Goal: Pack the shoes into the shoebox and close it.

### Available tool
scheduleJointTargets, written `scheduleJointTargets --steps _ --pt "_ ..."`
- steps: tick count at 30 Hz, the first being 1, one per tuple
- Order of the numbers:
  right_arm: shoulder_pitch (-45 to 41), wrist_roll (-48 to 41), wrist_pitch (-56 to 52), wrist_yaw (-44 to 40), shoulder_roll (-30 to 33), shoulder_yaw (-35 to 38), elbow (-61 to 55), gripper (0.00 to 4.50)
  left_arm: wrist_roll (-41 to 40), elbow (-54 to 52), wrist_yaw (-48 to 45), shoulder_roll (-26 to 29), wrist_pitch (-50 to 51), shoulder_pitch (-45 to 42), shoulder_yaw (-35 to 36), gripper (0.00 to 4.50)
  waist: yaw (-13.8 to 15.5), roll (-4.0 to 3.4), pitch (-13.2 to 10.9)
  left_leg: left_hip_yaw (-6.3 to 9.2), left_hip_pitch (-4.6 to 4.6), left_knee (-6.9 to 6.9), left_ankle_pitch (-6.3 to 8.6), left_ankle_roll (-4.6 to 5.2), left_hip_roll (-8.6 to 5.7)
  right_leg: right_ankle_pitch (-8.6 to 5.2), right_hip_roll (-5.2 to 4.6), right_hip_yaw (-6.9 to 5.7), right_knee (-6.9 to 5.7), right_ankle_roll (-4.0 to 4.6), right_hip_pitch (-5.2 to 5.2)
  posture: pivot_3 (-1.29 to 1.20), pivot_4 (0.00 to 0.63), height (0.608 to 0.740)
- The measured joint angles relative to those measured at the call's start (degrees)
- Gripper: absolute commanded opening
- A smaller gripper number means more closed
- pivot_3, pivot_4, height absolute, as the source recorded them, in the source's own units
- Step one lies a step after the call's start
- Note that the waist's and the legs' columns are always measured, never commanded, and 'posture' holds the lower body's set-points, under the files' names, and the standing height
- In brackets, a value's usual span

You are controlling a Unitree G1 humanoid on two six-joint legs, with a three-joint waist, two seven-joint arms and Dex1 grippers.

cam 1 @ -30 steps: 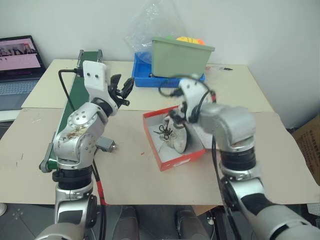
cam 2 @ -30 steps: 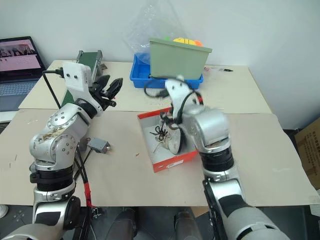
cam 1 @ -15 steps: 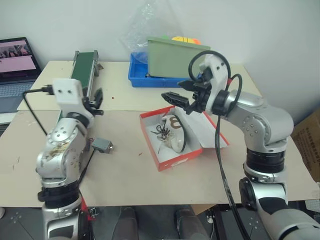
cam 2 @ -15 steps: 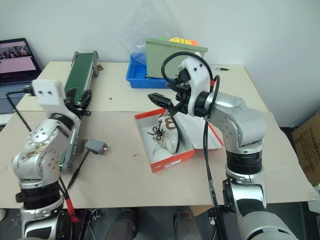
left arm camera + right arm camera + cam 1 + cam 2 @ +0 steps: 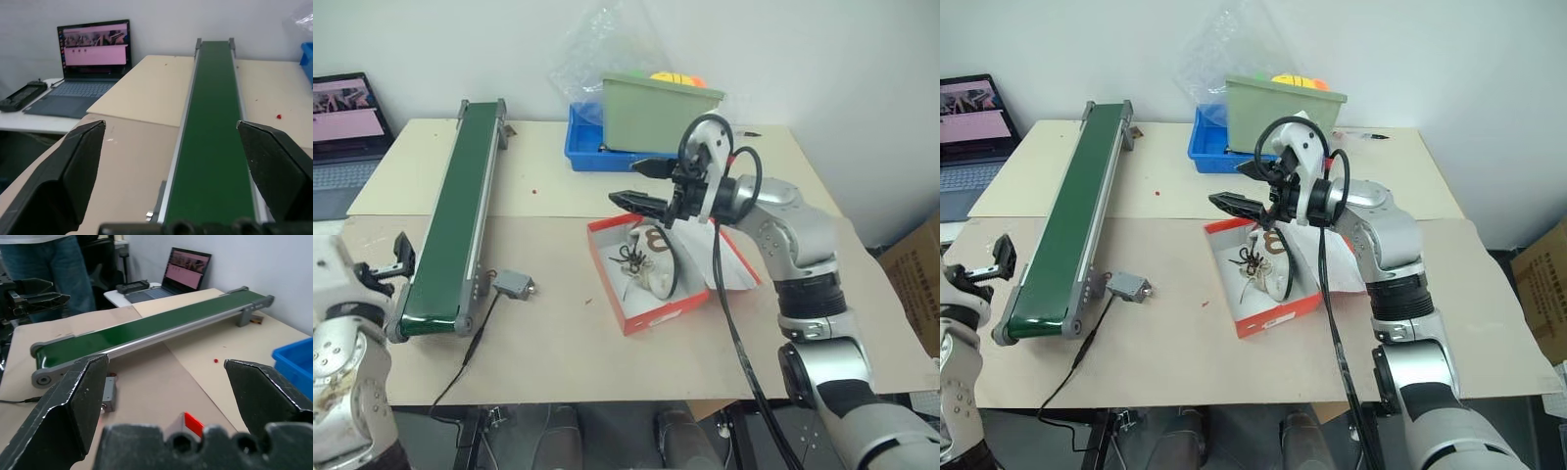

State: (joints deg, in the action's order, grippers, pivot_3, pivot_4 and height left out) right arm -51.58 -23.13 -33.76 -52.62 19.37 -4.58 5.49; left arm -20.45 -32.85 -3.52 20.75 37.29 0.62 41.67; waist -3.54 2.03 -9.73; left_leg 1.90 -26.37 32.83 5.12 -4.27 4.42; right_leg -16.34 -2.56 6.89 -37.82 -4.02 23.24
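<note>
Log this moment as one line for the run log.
cream-white shoe with dark laces: inside red cardboard shoebox | lid: open | right tool: open, empty, above box | left tool: open, empty, facing green conveyor belt

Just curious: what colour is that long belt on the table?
Dark green belt, clearest in the left wrist view.

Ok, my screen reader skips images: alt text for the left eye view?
An open red shoebox holding a cream shoe sits on a cardboard-covered table, with the open right gripper hovering above it. A green conveyor runs along the left.
</note>
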Motion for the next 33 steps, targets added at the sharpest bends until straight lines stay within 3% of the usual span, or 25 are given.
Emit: scheduleJointTargets --steps 8,17,33 --pt "1.15 0.37 1.52 -1.55 -0.53 -1.89 0.73 4.5 -3.19 2.06 -3.16 -0.36 -4.18 0.51 0.87 4.47 0.21 0.0 0.0 0.0 0.01 -0.01 0.01 -0.01 0.0 -0.01 0.01 0.0 -0.01 0.02 0.02 0.0 0.15 0.74" --pt "5.58 0.44 3.65 0.41 -1.19 -1.17 0.13 4.5 -1.74 6.88 -3.81 2.19 -6.45 -1.92 -3.2 4.47 0.32 0.01 0.0 -0.01 0.01 0.0 0.0 -0.01 0.0 -0.01 0.01 0.01 -0.02 0.01 0.01 0.0 0.15 0.74" --pt "5.79 0.5 5.77 2.79 -0.76 0.13 1.69 4.5 -1.37 9.88 -3.64 2.22 -8.62 -4.1 -6.85 4.47 0.76 0.0 0.0 -0.01 0.01 0.0 0.0 -0.01 0.0 -0.01 0.02 0.01 -0.03 0.01 0.02 0.0 0.15 0.74"
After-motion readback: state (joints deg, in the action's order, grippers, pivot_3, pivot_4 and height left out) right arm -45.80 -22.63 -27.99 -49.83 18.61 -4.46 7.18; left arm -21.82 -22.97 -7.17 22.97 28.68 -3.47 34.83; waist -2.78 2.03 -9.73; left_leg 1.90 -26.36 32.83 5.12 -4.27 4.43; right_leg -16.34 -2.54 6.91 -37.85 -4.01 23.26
